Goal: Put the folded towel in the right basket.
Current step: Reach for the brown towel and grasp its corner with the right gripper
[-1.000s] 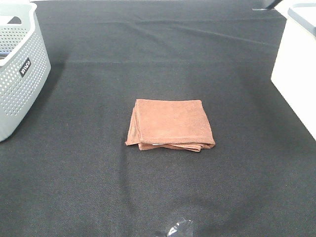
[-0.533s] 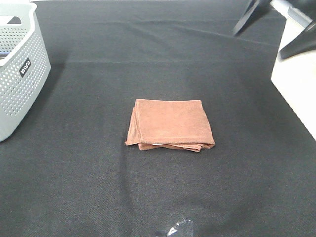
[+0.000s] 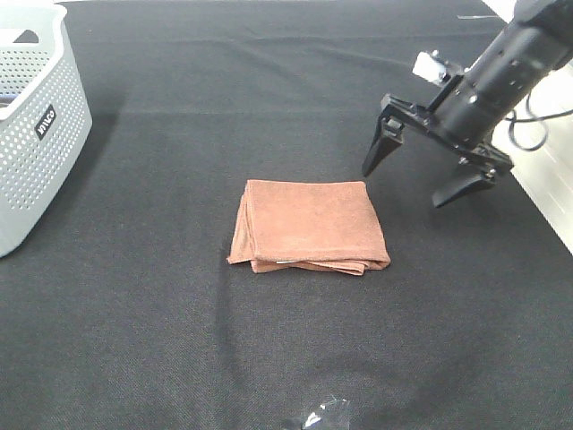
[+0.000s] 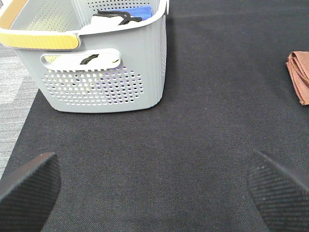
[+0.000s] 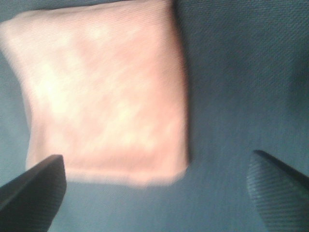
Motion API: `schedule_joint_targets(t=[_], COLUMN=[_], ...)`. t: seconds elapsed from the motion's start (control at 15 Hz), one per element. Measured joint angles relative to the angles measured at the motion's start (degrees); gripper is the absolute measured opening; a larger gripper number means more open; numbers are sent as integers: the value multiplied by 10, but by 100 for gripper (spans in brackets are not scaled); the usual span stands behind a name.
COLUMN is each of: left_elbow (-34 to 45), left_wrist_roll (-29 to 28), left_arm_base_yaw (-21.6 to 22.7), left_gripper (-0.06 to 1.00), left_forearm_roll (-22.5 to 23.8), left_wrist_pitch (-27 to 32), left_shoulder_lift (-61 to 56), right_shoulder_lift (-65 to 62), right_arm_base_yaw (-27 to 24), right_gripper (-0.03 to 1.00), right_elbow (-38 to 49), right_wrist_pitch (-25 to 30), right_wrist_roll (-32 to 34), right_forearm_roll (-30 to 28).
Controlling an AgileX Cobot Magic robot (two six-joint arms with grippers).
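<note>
Folded towel (image 3: 309, 226), rust-brown, lies flat approx. mid-desk (image 3: 179, 340). Grey perforated basket (image 3: 36, 116) sits at 10 o'clock from it, well apart, w/ dark & blue items inside. Left tool (image 4: 154, 193) faces that basket, jaws wide, empty. Right tool (image 3: 403, 187) hangs at 2 o'clock from towel, near its far corner, jaws wide, empty. White right basket (image 3: 557, 193) at 3 o'clock, at desk edge.

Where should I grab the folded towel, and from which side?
Probably the right edge of the towel, descending from above with the right gripper, which hovers open beside it. It lies flat, and loose layers show along the near edge, so pinch the whole stack.
</note>
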Motion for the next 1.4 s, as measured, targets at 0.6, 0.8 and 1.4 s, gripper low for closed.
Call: schedule_joint_targets(t=[0.6, 0.8, 1.4], left_elbow=[0, 0, 0], left_wrist_roll=[0, 0, 0], left_arm_base_yaw=[0, 0, 0], left_gripper=[98, 98, 98], left_forearm_roll=[1, 1, 1], left_wrist_pitch=[0, 0, 0], left_shoulder_lift=[0, 0, 0], right_shoulder_lift=[83, 89, 134], right_arm_base_yaw=[19, 19, 108], right_gripper=[97, 97, 92], right_elbow=[0, -1, -21], right_wrist_pitch=[-62, -73, -128], right_wrist_roll=[-20, -21, -36], right_forearm_roll=[36, 38, 118])
